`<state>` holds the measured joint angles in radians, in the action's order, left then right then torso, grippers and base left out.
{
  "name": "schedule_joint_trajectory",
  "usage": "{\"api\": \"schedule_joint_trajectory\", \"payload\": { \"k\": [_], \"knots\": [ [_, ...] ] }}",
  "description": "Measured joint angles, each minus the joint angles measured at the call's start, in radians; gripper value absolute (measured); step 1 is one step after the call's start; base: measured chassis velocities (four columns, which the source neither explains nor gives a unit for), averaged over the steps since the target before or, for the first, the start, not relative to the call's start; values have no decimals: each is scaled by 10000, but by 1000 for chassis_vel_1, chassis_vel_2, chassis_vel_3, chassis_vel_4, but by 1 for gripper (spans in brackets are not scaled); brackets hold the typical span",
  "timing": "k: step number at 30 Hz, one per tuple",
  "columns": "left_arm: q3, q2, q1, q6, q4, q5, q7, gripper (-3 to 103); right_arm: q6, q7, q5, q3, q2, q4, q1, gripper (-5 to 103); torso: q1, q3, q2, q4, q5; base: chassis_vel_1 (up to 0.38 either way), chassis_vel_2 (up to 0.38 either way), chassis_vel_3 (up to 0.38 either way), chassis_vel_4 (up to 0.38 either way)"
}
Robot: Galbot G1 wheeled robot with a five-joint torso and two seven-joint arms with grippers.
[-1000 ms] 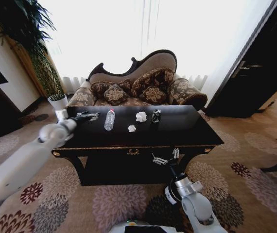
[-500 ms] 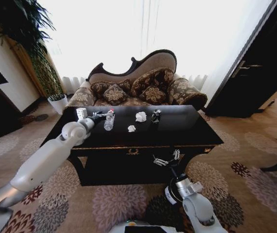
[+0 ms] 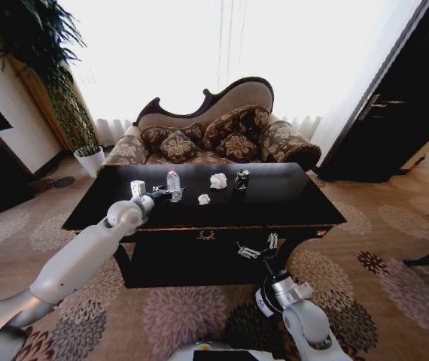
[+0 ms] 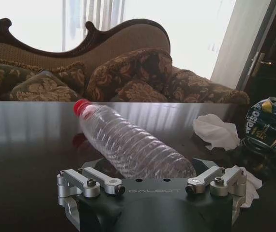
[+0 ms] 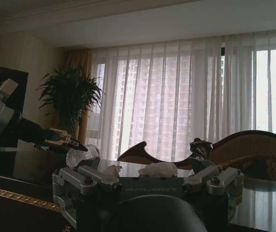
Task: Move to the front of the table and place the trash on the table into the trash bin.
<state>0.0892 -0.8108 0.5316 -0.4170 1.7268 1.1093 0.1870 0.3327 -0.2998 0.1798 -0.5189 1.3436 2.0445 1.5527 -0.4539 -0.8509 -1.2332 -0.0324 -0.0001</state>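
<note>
The glossy black table [image 3: 305, 207] fills the middle of the head view. On it lies the trash: a clear bottle [image 3: 173, 181] [image 4: 128, 147] with a red cap, two white paper wads [image 3: 218, 180] [image 3: 204, 199], and a dark can [image 3: 241, 179] [image 4: 268, 123]. My left gripper [image 3: 166, 194] [image 4: 150, 186] hovers low over the tabletop, open, with the bottle's base between its spread fingers. My right gripper [image 3: 257, 247] [image 5: 147, 183] hangs open in front of the table's front edge, slightly above the level of the top. The trash bin is out of view.
A patterned sofa [image 3: 214, 135] stands right behind the table. A white plant pot [image 3: 92, 159] and a tall plant [image 3: 41, 60] stand at the back left. A dark door [image 3: 395, 113] is on the right. Flowered carpet [image 3: 387, 248] surrounds the table.
My left arm has swung rightward over the tabletop from the table's left end up to the bottle. The right arm and the other trash have stayed put, but the bottle's base has shifted a little to the right.
</note>
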Motion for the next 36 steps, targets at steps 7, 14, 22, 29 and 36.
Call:
{"api": "schedule_joint_trajectory", "payload": {
  "k": [7,14,22,29,36],
  "knots": [
    [-224,-115,334,28,-71,-281,-194,100,1,-6,-68,78,7,-83,-58,100,0,0,0,0,-2,0,0,0,0],
    [-512,-51,621,130,-22,-460,-367,84,1,-13,-116,101,4,-114,-69,100,0,0,0,0,-1,0,0,0,0],
    [-640,109,737,191,136,-462,-415,56,40,-30,-129,104,6,-105,-25,100,0,1,0,-1,-1,0,0,0,0],
    [-1397,436,1518,423,759,-750,-657,39,44,-24,-103,131,0,16,-7,100,0,0,0,-3,-2,0,0,0,0],
    [-3415,687,3466,1235,2120,-1853,-1691,38,123,-177,533,262,-70,109,-20,100,0,1,-1,-1,-1,0,0,0,0]
  ]
}}
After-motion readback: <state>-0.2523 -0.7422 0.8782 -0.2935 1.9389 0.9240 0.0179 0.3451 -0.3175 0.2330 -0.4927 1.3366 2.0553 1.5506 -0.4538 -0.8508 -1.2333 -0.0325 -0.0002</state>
